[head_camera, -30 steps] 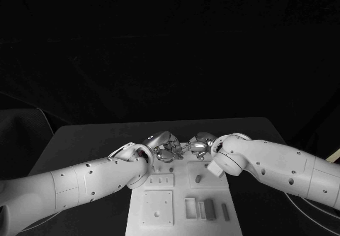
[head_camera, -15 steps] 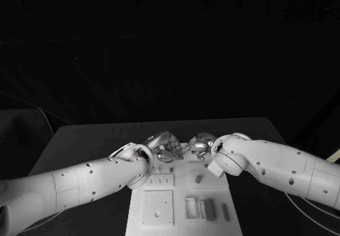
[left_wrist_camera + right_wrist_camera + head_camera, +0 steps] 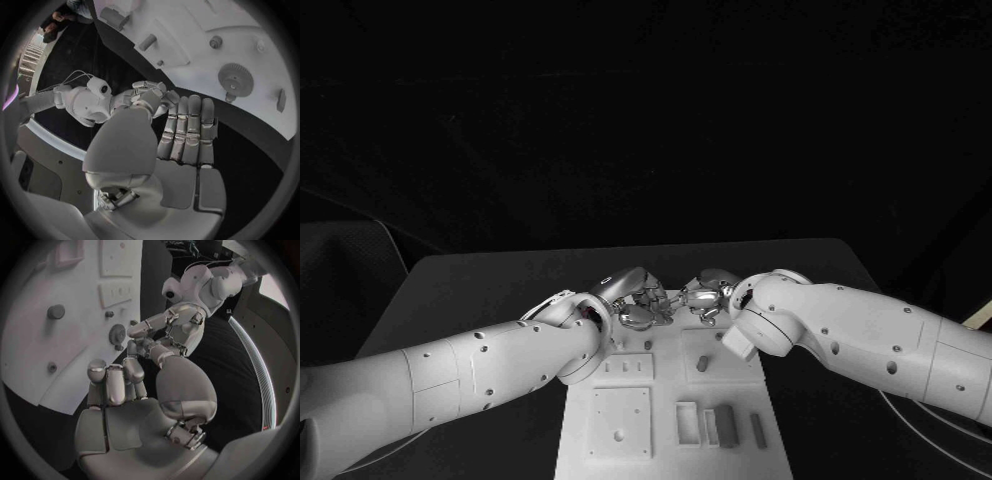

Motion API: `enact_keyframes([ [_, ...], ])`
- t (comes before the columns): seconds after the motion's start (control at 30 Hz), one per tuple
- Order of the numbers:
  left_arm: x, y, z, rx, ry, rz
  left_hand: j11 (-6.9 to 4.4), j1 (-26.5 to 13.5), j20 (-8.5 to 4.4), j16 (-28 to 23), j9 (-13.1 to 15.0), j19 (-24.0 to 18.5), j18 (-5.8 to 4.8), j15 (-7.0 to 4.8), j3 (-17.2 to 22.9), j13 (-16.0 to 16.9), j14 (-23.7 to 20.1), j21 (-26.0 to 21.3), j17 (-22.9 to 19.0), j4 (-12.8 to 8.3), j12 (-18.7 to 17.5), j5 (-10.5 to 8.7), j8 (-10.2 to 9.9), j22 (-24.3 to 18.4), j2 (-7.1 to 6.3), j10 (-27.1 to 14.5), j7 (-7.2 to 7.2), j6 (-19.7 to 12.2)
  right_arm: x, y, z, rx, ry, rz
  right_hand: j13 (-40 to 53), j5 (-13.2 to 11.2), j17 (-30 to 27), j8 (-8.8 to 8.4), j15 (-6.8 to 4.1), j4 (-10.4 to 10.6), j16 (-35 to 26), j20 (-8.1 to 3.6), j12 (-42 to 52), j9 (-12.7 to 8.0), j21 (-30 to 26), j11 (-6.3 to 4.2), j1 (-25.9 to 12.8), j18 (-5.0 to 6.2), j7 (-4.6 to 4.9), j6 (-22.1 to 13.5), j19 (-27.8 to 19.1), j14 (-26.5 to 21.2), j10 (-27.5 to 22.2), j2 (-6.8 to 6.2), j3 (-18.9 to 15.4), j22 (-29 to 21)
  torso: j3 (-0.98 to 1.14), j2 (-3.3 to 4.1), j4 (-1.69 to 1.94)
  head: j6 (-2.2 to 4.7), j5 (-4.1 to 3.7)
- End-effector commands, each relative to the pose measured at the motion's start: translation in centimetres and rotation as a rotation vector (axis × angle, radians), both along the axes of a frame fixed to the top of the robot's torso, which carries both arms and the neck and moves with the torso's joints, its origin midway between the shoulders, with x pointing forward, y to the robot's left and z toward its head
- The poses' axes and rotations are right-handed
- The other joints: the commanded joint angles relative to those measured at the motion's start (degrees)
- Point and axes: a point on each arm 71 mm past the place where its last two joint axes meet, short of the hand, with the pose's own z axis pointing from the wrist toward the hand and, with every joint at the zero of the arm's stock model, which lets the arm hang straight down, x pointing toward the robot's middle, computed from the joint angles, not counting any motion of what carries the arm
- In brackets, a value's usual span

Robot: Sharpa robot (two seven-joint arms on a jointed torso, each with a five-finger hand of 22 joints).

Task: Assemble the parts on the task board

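Both robot hands meet over the far end of the task board (image 3: 625, 420). The left robot hand (image 3: 635, 297) and right robot hand (image 3: 705, 296) have fingers curled close together. Whether either grasps a part, I cannot tell.

Task board (image 3: 661, 420) far end partly hidden behind both hands; near end cut off by frame edge.

task board (image 3: 620, 425): white | parts (image 3: 711, 424): grey | table (image 3: 473, 285): black | left hand (image 3: 635, 296), right hand (image 3: 705, 294): silver
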Motion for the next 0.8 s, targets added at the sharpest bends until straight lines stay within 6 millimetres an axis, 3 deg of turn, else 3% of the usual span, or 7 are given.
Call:
enact_keyframes([
  [0.03,-0.2,-0.3,-0.1,-0.007,0.023,-0.026,-0.15,1.9,-0.15,0.1,0.1,0.0,0.88,-0.26,1.6,-0.1,-0.2,0.3,0.2,0.6,-0.2,0.20,0.3,0.1,2.41,0.5,-0.66,1.7,0.0,0.1,0.1,0.011,0.005,0.016,-0.1,0.1,-0.3,-0.27,-0.19,0.1,1.6,0.29,-0.3,-0.1,7.6,-0.32,-0.7,0.69,3.76,3.6,0.0,-0.6,-0.3,-0.75,-0.4,0.1,0.00,0.01,0.02,-0.04,0.01],
  [0.27,-0.1,0.0,-0.2,-0.011,0.038,-0.015,-0.13,2.0,-0.18,0.2,-0.1,0.1,0.86,-0.30,2.5,-0.3,0.0,0.4,0.6,0.5,-0.3,0.11,0.2,0.1,2.66,0.5,-0.65,1.8,-0.1,-0.2,0.0,0.033,0.014,0.023,-0.5,0.0,-1.7,-1.94,0.00,1.1,1.0,0.58,-1.0,-1.1,7.2,-0.08,-3.9,0.70,4.34,1.5,-0.1,-1.6,-0.8,-3.44,-1.6,0.1,0.02,-0.01,-0.02,-0.08,0.06],
  [0.3,0.0,0.0,-0.2,-0.012,0.039,-0.013,-0.11,2.0,-0.18,0.2,-0.1,0.1,0.85,-0.30,2.6,-0.3,0.0,0.5,0.7,0.5,-0.3,-0.01,0.2,0.1,2.58,0.5,-0.63,1.8,-0.1,-0.3,0.0,0.038,0.015,0.024,-0.6,0.0,-2.0,-2.77,0.06,1.6,0.7,0.65,-1.3,-1.6,7.0,0.00,-5.0,0.75,4.58,0.2,-0.2,-1.9,-1.2,-4.35,-1.7,0.1,0.03,0.00,-0.02,-0.07,0.07],
  [0.5,0.0,0.4,-0.3,-0.019,0.050,-0.002,-0.01,1.7,-0.18,0.3,-0.1,0.1,0.79,-0.31,3.0,-0.5,0.1,0.6,1.1,0.5,-0.4,-0.64,0.2,0.2,1.99,0.5,-0.58,2.0,0.0,-1.0,0.0,0.070,0.023,0.017,-0.9,0.0,-2.7,-4.23,0.28,3.1,0.1,0.82,-2.1,-2.8,6.4,0.33,-8.4,0.75,5.03,-2.9,-0.7,-2.9,-2.4,-6.59,-1.8,-0.1,0.01,0.01,0.01,-0.01,0.13],
  [0.8,0.2,1.5,-0.3,-0.058,0.054,0.018,0.12,1.2,-0.15,0.3,-0.2,0.0,0.70,-0.27,3.3,-0.6,0.0,0.7,1.5,0.6,-0.5,-0.94,0.2,0.2,1.52,0.1,-0.64,2.2,0.1,-3.2,-0.1,0.188,0.022,-0.033,-1.1,-0.1,-3.2,-4.43,0.51,4.4,-0.5,0.98,-2.6,-3.6,5.9,0.74,-12.5,0.67,5.22,-4.8,-1.5,-4.1,-3.7,-7.00,-3.3,-0.3,-0.02,0.02,-0.02,0.23,0.23],
])
